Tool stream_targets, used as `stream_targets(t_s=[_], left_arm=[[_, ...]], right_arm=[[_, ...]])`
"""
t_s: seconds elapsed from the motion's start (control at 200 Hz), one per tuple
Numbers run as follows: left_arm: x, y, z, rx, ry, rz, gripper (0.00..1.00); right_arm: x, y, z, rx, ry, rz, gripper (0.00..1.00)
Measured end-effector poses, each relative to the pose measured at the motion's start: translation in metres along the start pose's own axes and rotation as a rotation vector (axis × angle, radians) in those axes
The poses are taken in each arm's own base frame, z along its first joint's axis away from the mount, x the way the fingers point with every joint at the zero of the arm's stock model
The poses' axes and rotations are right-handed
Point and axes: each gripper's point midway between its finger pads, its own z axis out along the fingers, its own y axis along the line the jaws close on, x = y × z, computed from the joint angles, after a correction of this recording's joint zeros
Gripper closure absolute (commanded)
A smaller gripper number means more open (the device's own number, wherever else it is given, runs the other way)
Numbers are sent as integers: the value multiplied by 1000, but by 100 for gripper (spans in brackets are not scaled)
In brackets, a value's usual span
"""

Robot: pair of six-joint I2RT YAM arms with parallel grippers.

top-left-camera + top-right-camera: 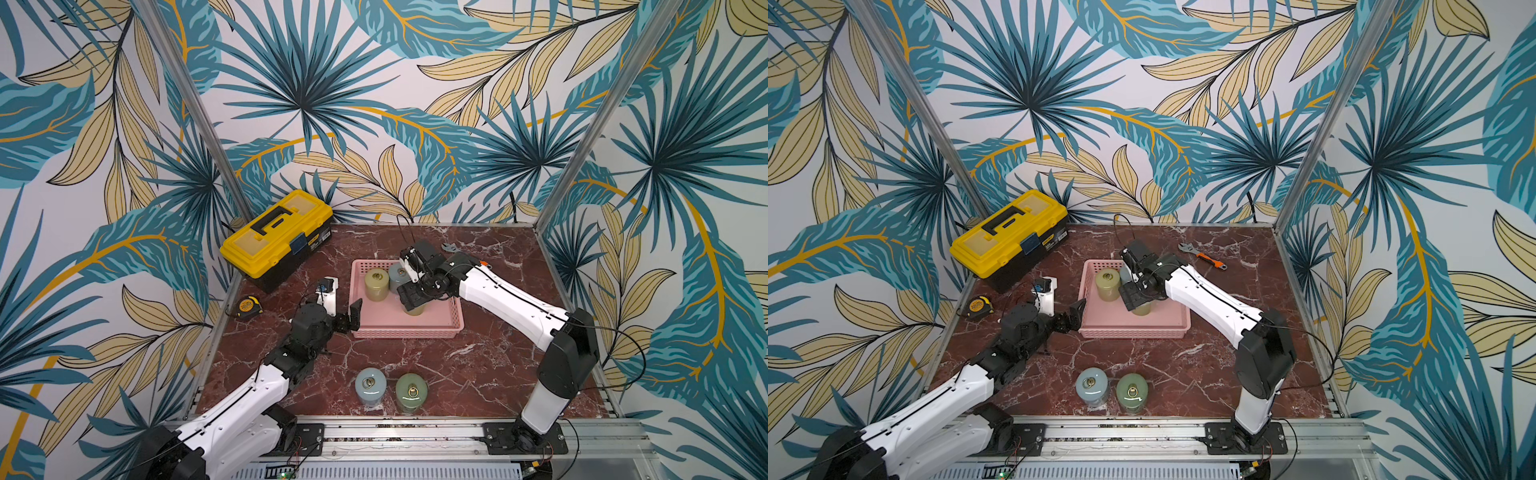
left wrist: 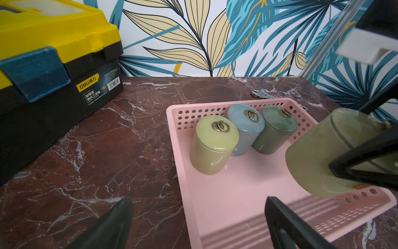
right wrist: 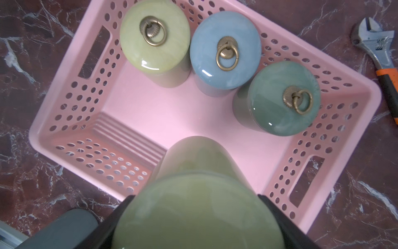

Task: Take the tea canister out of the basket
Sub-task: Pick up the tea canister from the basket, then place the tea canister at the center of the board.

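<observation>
The pink basket [image 1: 409, 332] [image 3: 64, 71] stands mid-table. My right gripper [image 1: 411, 297] [image 3: 195, 207] is shut on a yellow-green tea canister [image 1: 413, 309] [image 2: 318, 151] [image 3: 193, 172], gripping its sides near the lid. The canister hangs tilted over the basket's front right part, raised off the floor. Three more canisters stand along the basket's back wall: yellow-green [image 3: 155, 41], blue [image 3: 226, 49], dark green [image 3: 284, 97]. My left gripper [image 1: 343, 305] [image 2: 199, 217] stands open and empty astride the basket's left front corner.
A blue canister [image 1: 370, 384] and a green canister [image 1: 411, 390] stand on the marble table near its front edge. A yellow toolbox [image 1: 276, 237] fills the back left corner, with a tape measure [image 1: 249, 306] in front of it. A wrench [image 1: 1202, 255] lies behind the basket.
</observation>
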Motion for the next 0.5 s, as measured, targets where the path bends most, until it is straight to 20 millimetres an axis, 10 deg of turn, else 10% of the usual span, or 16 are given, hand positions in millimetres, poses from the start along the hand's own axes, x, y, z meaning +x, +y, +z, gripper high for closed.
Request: stream_targets(t_s=[0.501], left_arm=[[-2, -1, -1, 3, -9, -1, 0]], right_arm=[[41, -4, -44, 11, -16, -1, 42]])
